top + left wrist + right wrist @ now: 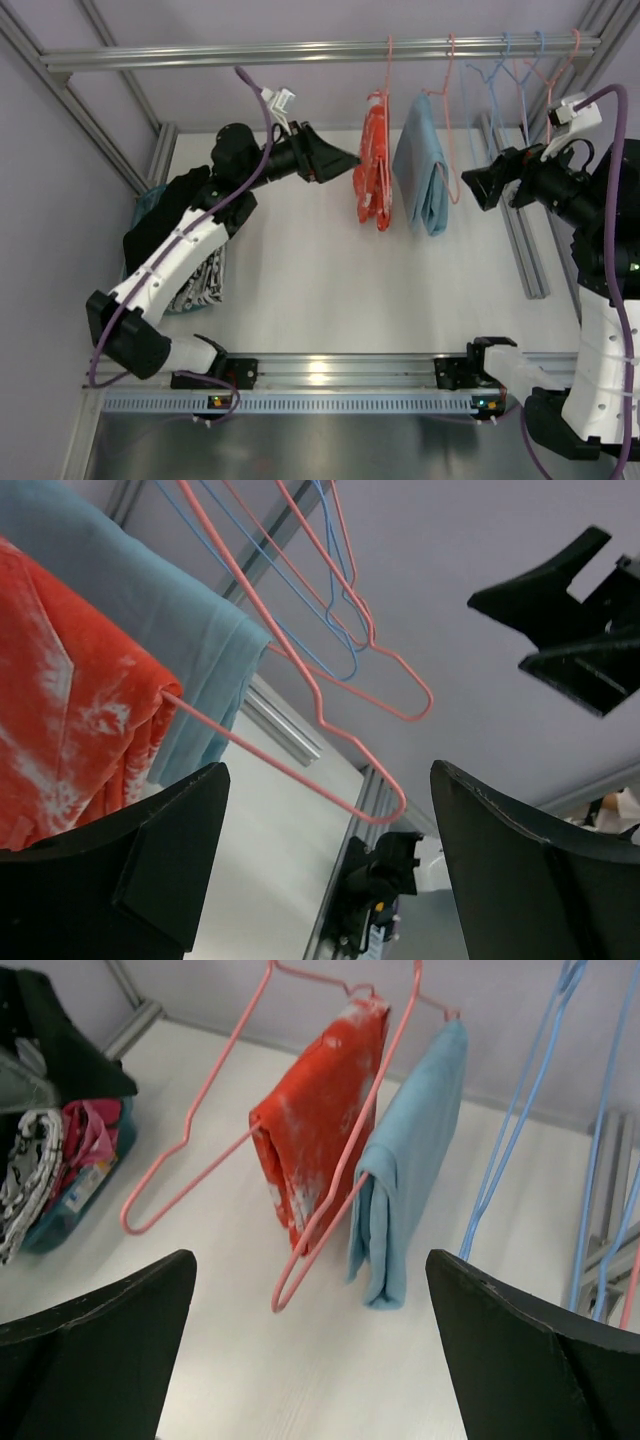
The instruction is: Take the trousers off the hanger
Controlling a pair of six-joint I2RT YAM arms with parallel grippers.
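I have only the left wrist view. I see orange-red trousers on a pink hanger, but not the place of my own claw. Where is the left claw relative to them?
Observer: In the top view the left claw is close on the left of the orange-red trousers, pointing at them, open and holding nothing.
Operator: Is there any place to put them down?
Observer: Yes, a teal basket stands far to the left, with clothes in it.
Operator: And the right claw?
Observer: The right claw is open, on the right of the light blue cloth, apart from it.
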